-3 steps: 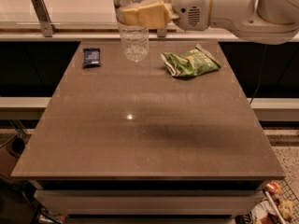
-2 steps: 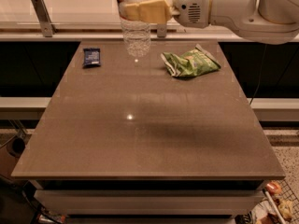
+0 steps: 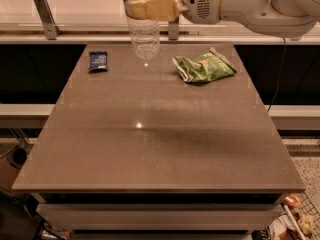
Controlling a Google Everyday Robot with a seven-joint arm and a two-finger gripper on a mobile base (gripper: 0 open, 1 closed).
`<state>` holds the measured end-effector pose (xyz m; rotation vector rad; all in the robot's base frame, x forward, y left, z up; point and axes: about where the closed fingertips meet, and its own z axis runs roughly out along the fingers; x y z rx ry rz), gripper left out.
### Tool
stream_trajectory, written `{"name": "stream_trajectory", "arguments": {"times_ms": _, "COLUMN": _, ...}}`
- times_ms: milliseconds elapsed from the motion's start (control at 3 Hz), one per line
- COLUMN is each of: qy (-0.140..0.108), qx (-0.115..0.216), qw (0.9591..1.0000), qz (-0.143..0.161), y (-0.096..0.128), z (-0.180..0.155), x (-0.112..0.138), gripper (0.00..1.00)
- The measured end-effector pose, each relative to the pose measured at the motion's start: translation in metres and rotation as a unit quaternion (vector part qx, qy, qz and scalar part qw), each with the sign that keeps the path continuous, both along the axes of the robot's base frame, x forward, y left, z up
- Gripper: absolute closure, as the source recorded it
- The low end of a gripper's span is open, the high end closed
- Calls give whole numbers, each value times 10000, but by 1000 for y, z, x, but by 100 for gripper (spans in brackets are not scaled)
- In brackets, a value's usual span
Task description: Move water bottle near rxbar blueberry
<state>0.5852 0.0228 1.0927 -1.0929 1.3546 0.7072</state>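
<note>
While extended in from the upper right on a white arm [image 3: 240, 4], clamped the gripper [image 3: 145, 6] shut around the upper body of the water bottle [image 3: 145, 39], yellowish fingers [image 3: 160, 8] pressed against the clear plastic on its near side. Held the bottle upright above the far edge of the brown table [image 3: 160, 149], ribbed lower half showing below the grip and the top cut off by the frame. Kept the base well clear of the tabletop. Showed the rxbar blueberry [image 3: 98, 61] lying flat near the far left corner of the table, to the left of the bottle and apart from it, with bare tabletop between the two. Found a crumpled green snack bag [image 3: 202, 67] on the far right part of the same surface, to the right of the bottle and also apart from it. Showed a small bright glare spot on the tabletop just in front of the bottle's base and another near the middle of the table. Caught a pale counter [image 3: 75, 4] behind the table, with a metal bracket [image 3: 44, 15] standing on it at left.
</note>
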Motion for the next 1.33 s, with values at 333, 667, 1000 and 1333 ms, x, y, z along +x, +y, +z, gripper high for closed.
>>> {"name": "stream_trajectory", "arguments": {"times_ms": 333, "qy": 250, "qx": -321, "qw": 9991, "qz": -151, "y": 7, "z": -6, "x": 35, "gripper": 100}}
{"name": "stream_trajectory", "arguments": {"times_ms": 667, "qy": 530, "qx": -569, "qw": 9965, "qz": -321, "y": 15, "z": -26, "x": 75, "gripper": 100}}
{"name": "stream_trajectory", "arguments": {"times_ms": 1000, "qy": 727, "qx": -609, "qw": 9944, "qz": -461, "y": 22, "z": -50, "x": 108, "gripper": 100}}
{"name": "stream_trajectory", "arguments": {"times_ms": 1333, "qy": 738, "qx": -440, "qw": 9947, "qz": -558, "y": 32, "z": -72, "x": 134, "gripper": 100}}
